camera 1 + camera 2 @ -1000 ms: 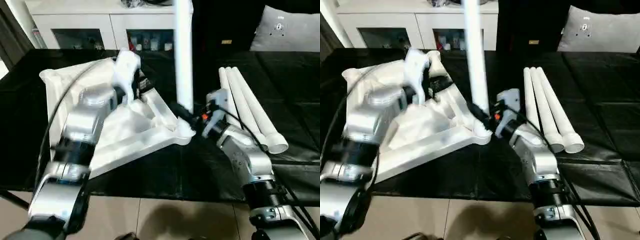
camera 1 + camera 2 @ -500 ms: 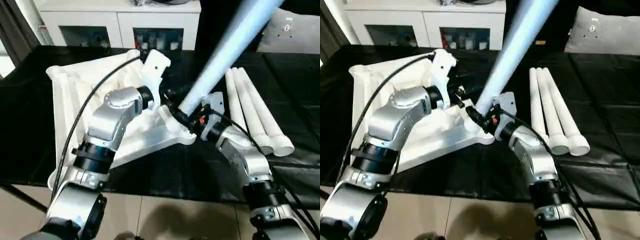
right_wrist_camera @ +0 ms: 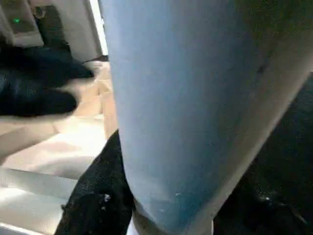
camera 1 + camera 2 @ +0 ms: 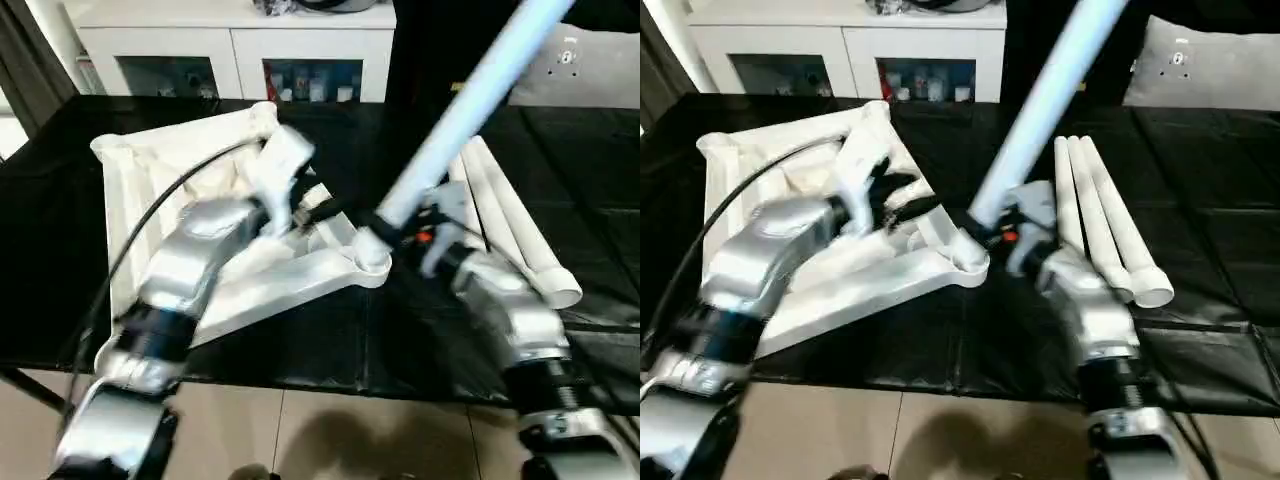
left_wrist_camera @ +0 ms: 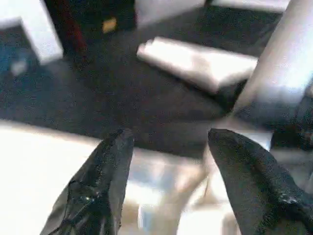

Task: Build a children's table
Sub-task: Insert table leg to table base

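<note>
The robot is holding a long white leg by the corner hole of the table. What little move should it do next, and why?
Probably tip the leg upright. The right end effector grips it near its lower end, which sits at the corner socket of the table top, but the leg leans, so it likely won't slide in straight.

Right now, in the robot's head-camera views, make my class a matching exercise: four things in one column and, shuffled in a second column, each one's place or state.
Things
1. table top
2. held leg
3. spare legs
4. left gripper

Place or state
A. lying side by side on the black surface
B. open, fingers apart, holding nothing
C. underside up, tilted
D. leaning, lower end at a corner socket, in the right gripper

Pairs: 1-C, 2-D, 3-A, 4-B
</note>
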Robot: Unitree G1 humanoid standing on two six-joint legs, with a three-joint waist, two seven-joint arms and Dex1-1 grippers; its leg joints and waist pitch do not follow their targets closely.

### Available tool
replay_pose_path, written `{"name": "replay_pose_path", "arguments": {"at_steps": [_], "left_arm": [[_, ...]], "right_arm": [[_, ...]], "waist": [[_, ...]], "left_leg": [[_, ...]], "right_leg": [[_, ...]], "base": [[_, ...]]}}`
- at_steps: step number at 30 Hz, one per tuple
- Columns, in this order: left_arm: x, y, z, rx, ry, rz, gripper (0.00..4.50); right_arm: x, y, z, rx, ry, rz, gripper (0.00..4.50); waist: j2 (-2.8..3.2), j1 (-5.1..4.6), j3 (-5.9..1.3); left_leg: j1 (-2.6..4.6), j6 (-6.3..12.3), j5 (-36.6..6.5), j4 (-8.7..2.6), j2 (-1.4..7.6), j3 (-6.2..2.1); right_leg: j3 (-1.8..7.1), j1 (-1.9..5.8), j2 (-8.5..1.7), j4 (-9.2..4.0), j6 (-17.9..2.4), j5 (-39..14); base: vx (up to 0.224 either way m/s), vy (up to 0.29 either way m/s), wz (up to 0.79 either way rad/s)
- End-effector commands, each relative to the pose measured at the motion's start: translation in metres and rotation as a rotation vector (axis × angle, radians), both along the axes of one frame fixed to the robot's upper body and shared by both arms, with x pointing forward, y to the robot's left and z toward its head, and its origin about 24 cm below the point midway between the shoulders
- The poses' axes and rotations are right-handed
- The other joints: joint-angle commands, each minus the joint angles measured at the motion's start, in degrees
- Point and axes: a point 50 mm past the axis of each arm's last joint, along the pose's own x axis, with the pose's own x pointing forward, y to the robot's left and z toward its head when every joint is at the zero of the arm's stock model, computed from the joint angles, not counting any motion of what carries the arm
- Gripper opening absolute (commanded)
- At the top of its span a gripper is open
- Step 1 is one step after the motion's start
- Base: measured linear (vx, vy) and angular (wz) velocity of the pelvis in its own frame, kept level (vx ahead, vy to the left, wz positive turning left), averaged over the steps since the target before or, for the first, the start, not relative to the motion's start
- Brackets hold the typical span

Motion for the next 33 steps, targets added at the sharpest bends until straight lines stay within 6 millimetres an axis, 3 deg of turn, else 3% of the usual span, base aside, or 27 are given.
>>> {"name": "replay_pose_path", "arguments": {"at_steps": [1,5,8,9,11,18,24,32,33], "left_arm": [[-0.005,-0.001,-0.009,0.028,0.047,-0.056,3.18],[-0.016,-0.001,-0.034,0.067,0.133,-0.108,3.29],[-0.022,0.000,-0.053,0.110,0.162,-0.125,3.29],[-0.023,-0.001,-0.055,0.112,0.168,-0.129,3.01],[-0.026,0.000,-0.066,0.152,0.190,-0.148,2.94],[-0.027,0.002,-0.075,0.200,0.202,-0.153,2.44],[-0.025,0.002,-0.079,0.202,0.180,-0.164,1.78],[-0.024,0.006,-0.084,0.236,0.191,-0.184,1.20],[-0.024,0.007,-0.085,0.244,0.194,-0.187,0.94]], "right_arm": [[0.003,0.001,0.007,-0.009,-0.015,0.005,1.86],[0.002,-0.002,0.005,-0.034,0.007,0.008,1.86],[0.000,0.000,0.004,-0.035,0.018,0.023,1.86],[0.000,0.001,0.004,-0.035,0.015,0.029,1.86],[-0.001,0.003,0.004,-0.037,0.008,0.042,1.86],[-0.002,0.003,0.003,-0.041,0.010,0.048,1.86],[-0.004,0.004,0.002,-0.049,0.017,0.068,1.86],[-0.007,0.010,0.001,-0.119,0.066,0.184,1.86],[-0.006,0.010,0.002,-0.124,0.068,0.190,1.86]], "waist": [[-0.42,0.00,-4.32],[-0.15,0.08,-4.20],[-0.37,0.01,-4.09],[-0.34,-0.01,-4.10],[-0.40,-0.08,-4.05],[-0.18,-0.30,-4.13],[-0.29,-0.53,-3.75],[-0.04,-0.76,-3.72],[-0.12,-0.80,-3.71]], "left_leg": [[0.02,4.13,-0.86,-3.24,1.58,-0.18],[0.16,3.81,-2.20,-3.33,1.65,-0.14],[0.13,3.24,-3.40,-3.49,1.60,-0.15],[0.16,3.13,-3.47,-3.52,1.65,-0.15],[0.15,2.96,-3.89,-3.56,1.64,-0.13],[0.10,2.93,-3.30,-3.47,1.60,-0.18],[0.29,1.87,-6.80,-3.89,1.67,-0.18],[0.26,1.95,-7.16,-3.89,1.64,-0.23],[0.28,1.91,-7.26,-3.90,1.63,-0.21]], "right_leg": [[2.80,4.13,-4.23,-3.29,-12.62,2.13],[2.85,4.01,-4.22,-3.46,-12.77,0.51],[2.89,4.18,-4.26,-3.80,-11.80,-1.50],[2.90,4.16,-4.29,-3.81,-11.72,-1.64],[2.87,4.10,-4.28,-3.95,-11.55,-2.30],[2.89,4.17,-4.29,-3.69,-12.13,-0.26],[2.91,4.17,-4.51,-4.63,-10.69,-7.93],[2.89,4.06,-4.46,-4.84,-10.11,-9.16],[2.89,4.05,-4.45,-4.90,-10.10,-9.37]], "base": [[0.000,0.000,0.00],[0.000,0.000,0.00],[0.000,0.000,0.00],[0.000,0.000,0.00],[0.000,0.000,0.00],[0.000,0.000,0.00],[0.000,0.000,0.00],[0.000,0.000,0.00],[0.000,0.000,0.00]]}}
